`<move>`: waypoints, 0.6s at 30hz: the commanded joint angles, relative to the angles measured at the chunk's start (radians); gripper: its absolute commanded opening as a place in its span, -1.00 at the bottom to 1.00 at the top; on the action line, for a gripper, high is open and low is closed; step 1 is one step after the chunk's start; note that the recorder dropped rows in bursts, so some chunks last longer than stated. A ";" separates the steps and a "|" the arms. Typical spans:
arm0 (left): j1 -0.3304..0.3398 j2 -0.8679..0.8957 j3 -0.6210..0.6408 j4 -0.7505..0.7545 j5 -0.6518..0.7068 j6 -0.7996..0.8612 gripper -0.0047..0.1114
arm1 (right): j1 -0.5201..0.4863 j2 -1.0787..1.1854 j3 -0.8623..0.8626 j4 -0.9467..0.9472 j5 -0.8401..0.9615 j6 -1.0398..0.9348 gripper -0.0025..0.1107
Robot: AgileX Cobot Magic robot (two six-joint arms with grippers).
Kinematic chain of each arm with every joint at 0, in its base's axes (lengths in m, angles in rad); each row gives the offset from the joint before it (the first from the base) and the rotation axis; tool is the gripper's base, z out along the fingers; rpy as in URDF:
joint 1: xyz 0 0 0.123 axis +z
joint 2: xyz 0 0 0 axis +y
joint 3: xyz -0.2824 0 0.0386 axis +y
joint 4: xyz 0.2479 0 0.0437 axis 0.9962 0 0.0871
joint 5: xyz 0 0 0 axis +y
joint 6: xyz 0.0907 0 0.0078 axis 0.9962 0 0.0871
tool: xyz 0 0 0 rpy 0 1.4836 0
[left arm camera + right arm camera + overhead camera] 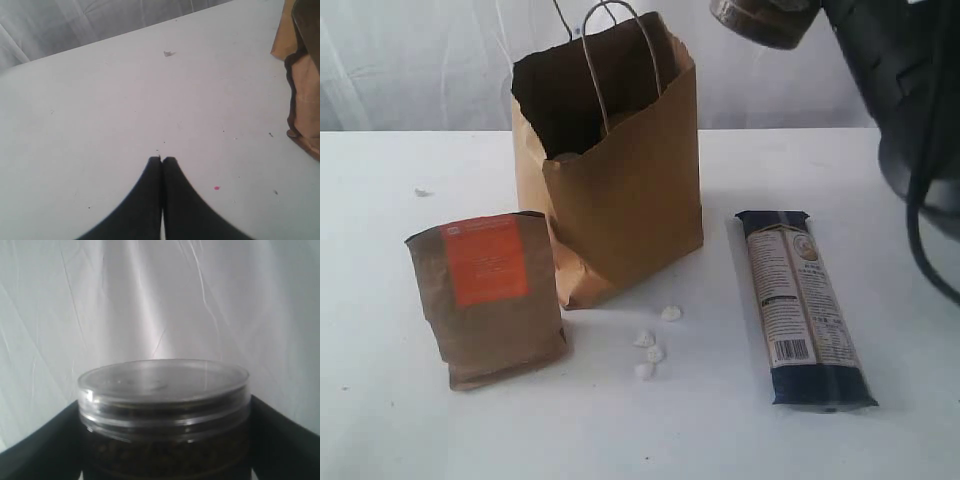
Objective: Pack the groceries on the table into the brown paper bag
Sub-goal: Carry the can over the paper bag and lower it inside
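The brown paper bag (620, 190) stands open at the middle back of the table (880, 440). A pale rounded top (566, 157) shows inside it. The brown pouch with the orange label (490, 295) stands front left of the bag. The long dark pasta packet (805, 305) lies flat to the right. My right gripper (165, 440) is shut on a clear jar (164, 405) with dark contents, held high above and right of the bag, where the jar (760, 22) meets the frame's top edge. My left gripper (162, 159) is shut and empty over bare tabletop. The other groceries are out of view.
Small white crumbs (650, 350) lie in front of the bag. A tiny scrap (421, 192) sits at the back left. The right arm (905, 100) fills the upper right corner. A creased brown paper side (306, 100) borders the left wrist view; bag or pouch, I cannot tell.
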 commanded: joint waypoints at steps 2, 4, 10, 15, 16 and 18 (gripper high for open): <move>-0.003 -0.005 0.002 0.001 -0.005 0.000 -0.92 | -0.113 0.006 -0.127 -0.074 0.477 0.070 -0.84; -0.003 -0.005 0.002 0.001 -0.005 0.000 -0.92 | -0.135 0.017 -0.153 -0.146 0.570 0.070 -0.84; -0.003 -0.005 0.002 0.001 -0.005 0.000 -0.92 | -0.153 0.045 -0.200 -0.185 0.614 0.076 -0.96; -0.003 -0.005 0.002 0.001 -0.005 0.000 -0.92 | -0.192 0.117 -0.264 -0.185 0.610 0.129 -0.96; -0.003 -0.005 0.002 0.001 -0.005 0.000 -0.92 | -0.196 0.128 -0.275 -0.185 0.599 0.138 -0.96; -0.003 -0.005 0.002 0.001 -0.005 0.000 -0.92 | -0.202 0.155 -0.290 -0.185 0.522 0.148 -0.96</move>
